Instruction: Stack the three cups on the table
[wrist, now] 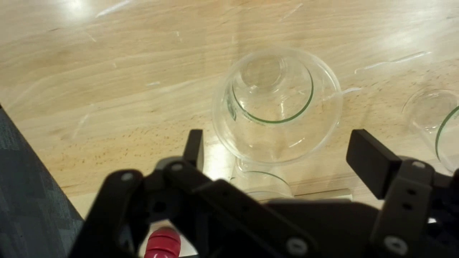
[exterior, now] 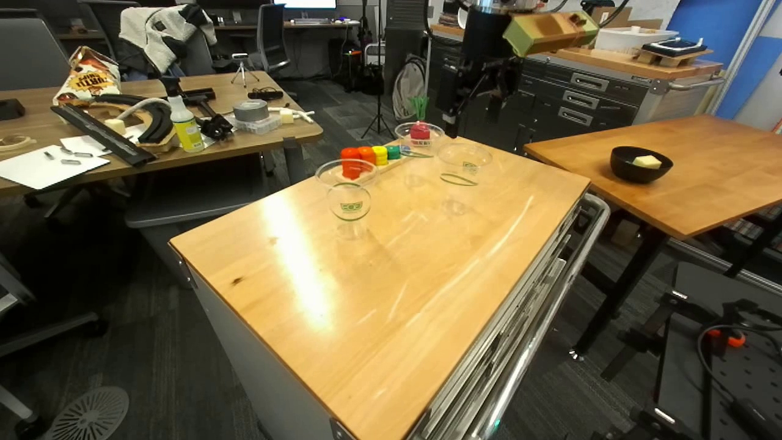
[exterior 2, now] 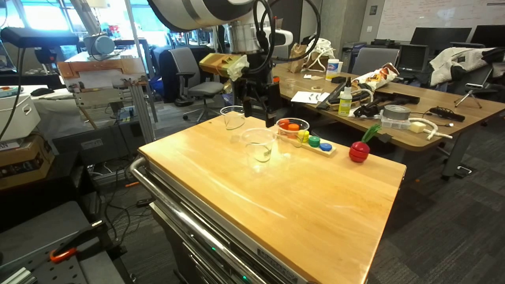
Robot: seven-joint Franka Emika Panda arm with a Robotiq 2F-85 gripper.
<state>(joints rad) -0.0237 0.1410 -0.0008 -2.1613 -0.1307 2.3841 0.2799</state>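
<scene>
Three clear cups stand upright and apart on the light-wood table [exterior: 366, 305]. In an exterior view they are a near cup [exterior: 351, 208], a right cup [exterior: 470, 166] and a far cup [exterior: 406, 150]. Another exterior view has a left cup [exterior 2: 234, 121], a middle cup [exterior 2: 258, 152] and a right cup [exterior 2: 292, 138]. My gripper [wrist: 281, 154] hangs above the cups, open, nothing between its fingers. From the wrist, one cup [wrist: 276, 107] shows just beyond the fingertips, a second cup [wrist: 263, 182] is partly hidden by the gripper, and a third cup [wrist: 435, 118] is cut by the right edge.
A wooden strip with colored blocks [exterior 2: 314, 141] lies along the table's edge, close to a cup. Beside it sits a red radish-like toy [exterior 2: 359, 152] with a green top. A metal handle rail [exterior 2: 189, 221] runs along one side. A separate table [exterior: 702, 177] carries a black bowl [exterior: 629, 168].
</scene>
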